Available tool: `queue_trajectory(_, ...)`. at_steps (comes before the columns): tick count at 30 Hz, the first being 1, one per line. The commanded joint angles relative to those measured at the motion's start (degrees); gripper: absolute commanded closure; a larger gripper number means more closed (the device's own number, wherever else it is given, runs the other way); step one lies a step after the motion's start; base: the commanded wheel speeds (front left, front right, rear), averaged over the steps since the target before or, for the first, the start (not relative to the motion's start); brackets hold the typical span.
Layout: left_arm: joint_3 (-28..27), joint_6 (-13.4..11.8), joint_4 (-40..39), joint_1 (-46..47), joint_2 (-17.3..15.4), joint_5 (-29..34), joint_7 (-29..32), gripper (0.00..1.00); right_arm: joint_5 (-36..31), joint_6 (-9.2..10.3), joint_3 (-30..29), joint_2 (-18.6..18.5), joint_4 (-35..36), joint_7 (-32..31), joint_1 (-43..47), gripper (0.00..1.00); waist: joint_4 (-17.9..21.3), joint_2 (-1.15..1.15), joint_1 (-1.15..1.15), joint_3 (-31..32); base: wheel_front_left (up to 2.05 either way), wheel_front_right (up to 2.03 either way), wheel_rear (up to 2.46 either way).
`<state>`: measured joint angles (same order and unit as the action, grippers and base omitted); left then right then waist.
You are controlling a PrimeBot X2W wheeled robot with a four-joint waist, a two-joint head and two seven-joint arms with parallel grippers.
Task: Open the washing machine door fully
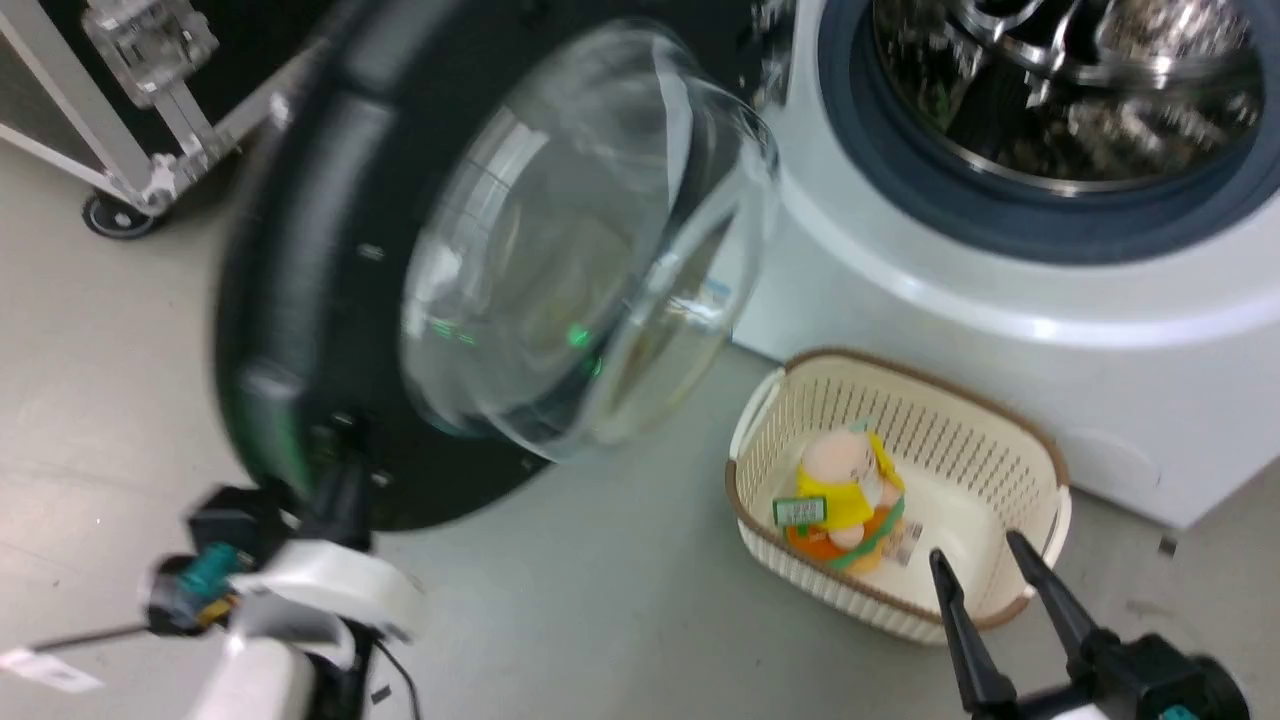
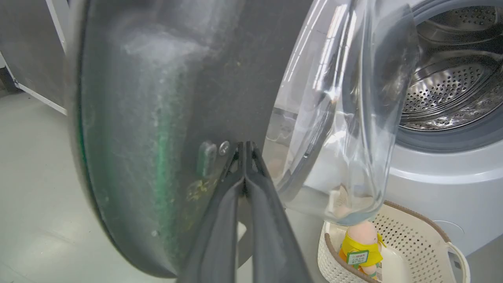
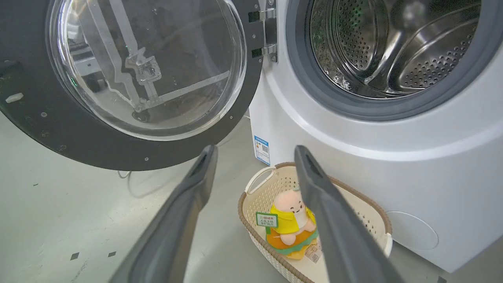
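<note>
Scene: a white front-loading washing machine (image 1: 1000,300) stood on a pale grey floor (image 1: 600,600), seen from above and in front.

Washing machine door (image 1: 300,250): the large round black door stood open, hanging out to the left of the machine's round opening, with its inner face turned towards the robot. It looked blurred in the head view.

Glass bowl (image 1: 580,240): a clear bowl bulged out from the middle of the door's inner face.

Hinge (image 3: 267,33): metal fittings joined the door to the machine's front at the left of the opening.

Drum (image 1: 1060,90): the shiny perforated steel inside was exposed, ringed by a grey rubber gasket (image 1: 1000,220).

Blue label (image 3: 262,149): a small sticker sat low on the machine, near its left corner.

Left gripper (image 2: 245,147): its two dark fingers were pressed together, holding nothing. Their tips touched the black inner face of the door near its lower edge, just beside a small screw.

Right gripper (image 1: 975,550): its fingers stood wide apart and empty, hovering above the near rim of the basket and well apart from the door.

Basket (image 1: 900,370): a cream perforated basket with a brown rim sat on the floor, just in front of the machine and below the opening.

Plush toy (image 1: 845,490): a small yellow and orange soft toy with a tag lay inside the basket.

Wheeled case (image 1: 120,215): a dark, metal-edged case on a caster stood behind the door, at the far left.
</note>
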<state>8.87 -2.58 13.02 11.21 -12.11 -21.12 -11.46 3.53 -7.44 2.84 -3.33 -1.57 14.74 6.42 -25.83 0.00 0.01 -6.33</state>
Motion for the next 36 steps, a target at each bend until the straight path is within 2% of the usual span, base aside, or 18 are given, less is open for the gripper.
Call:
queue_trajectory(1,-2.2,-0.1,1.8,2.9,-1.6,-1.1,-0.6,1.0,-0.6,-0.05,0.3,-0.9,0.0,0.3,-1.9,0.0,0.9,0.0,-0.01,-3.7,0.0,0.0,0.0)
queue_trajectory(7,-7.5,0.1,7.7,8.1,-5.4,-3.3,-1.8,1.0,-1.1,-0.05,-0.2,-2.2,-0.4,0.3,-3.7,0.0,2.5,0.0,-0.01,-7.2,0.0,0.0,0.0)
queue_trajectory(12,-11.1,2.3,15.4,14.3,-8.8,-5.3,-2.8,1.0,-1.6,-0.05,-0.4,-3.5,-0.8,0.2,-5.0,0.0,3.8,0.0,-0.01,-10.0,0.0,0.0,0.0)
queue_trajectory(18,-12.3,3.9,20.7,17.8,-10.3,-5.6,-3.3,1.0,-1.7,-0.05,-0.7,-3.9,-0.9,0.1,-5.6,0.0,4.5,0.0,-0.01,-10.8,0.0,0.0,0.0)
queue_trajectory(19,-13.0,4.4,22.9,18.7,-10.1,-5.4,-3.5,1.0,-1.7,-0.05,-0.8,-3.9,-1.2,0.1,-5.7,0.0,4.7,0.0,-0.01,-10.6,0.0,0.0,0.0)
queue_trajectory(22,-13.7,5.0,22.1,18.3,-9.3,-4.2,-3.5,1.0,-1.6,-0.05,-0.9,-3.5,-1.6,0.1,-5.8,0.0,5.0,0.0,-0.01,-9.5,0.0,0.0,0.0)
queue_trajectory(29,-14.2,6.6,14.3,12.7,-4.8,-0.6,-3.5,1.0,-1.0,-0.05,-1.2,-2.2,-3.3,0.2,-5.4,0.0,6.7,0.0,-0.01,-3.6,0.0,0.0,0.0)
queue_trajectory(36,-9.8,8.1,6.6,2.8,0.8,2.2,-3.5,1.0,-2.0,-0.05,-6.6,-0.2,-2.2,0.2,-4.7,0.0,12.5,0.0,-0.01,4.1,0.0,0.0,0.0)
